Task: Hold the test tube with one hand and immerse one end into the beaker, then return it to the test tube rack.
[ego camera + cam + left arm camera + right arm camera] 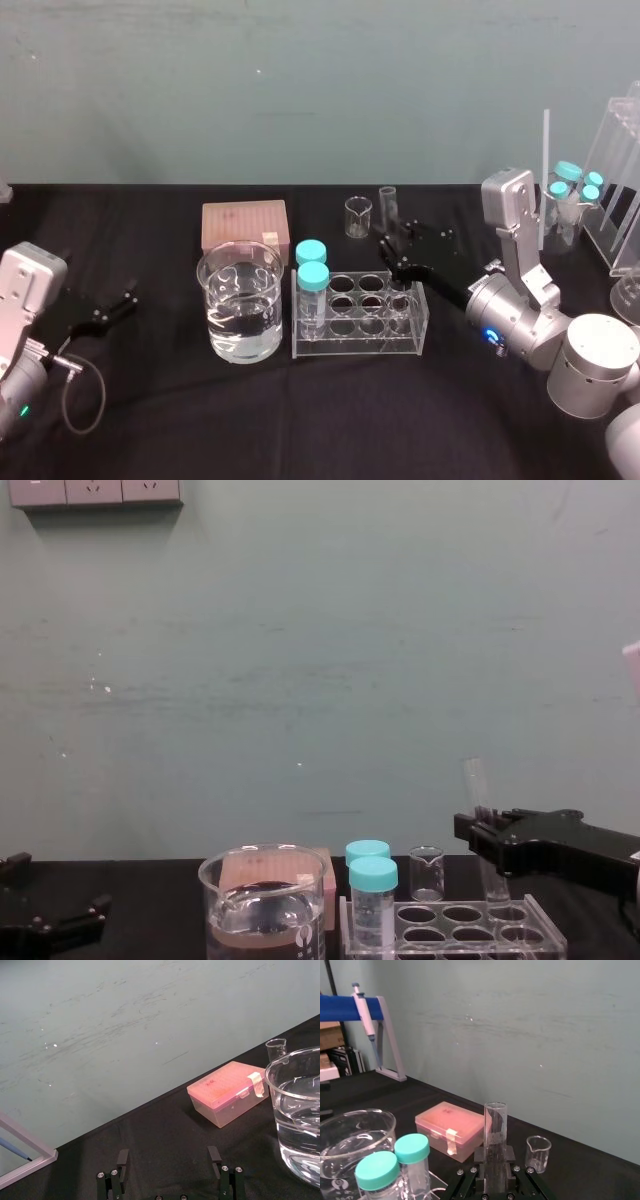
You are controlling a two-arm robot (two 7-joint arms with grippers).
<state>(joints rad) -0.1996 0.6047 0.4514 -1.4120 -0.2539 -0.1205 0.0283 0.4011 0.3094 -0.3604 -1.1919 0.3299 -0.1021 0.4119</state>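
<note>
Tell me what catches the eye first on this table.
The right gripper is shut on a tall test tube at the right end of the clear rack. Left of the rack stands a big beaker of clear liquid; the left gripper lies open at the far left of the table.

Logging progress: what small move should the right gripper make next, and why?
Probably a straight lift. The right gripper is closed on the long clear glass test tube, whose lower end sits down inside the clear acrylic rack, so it must clear the holes before crossing to the large water-filled glass beaker. The left gripper is parked, open.
</note>
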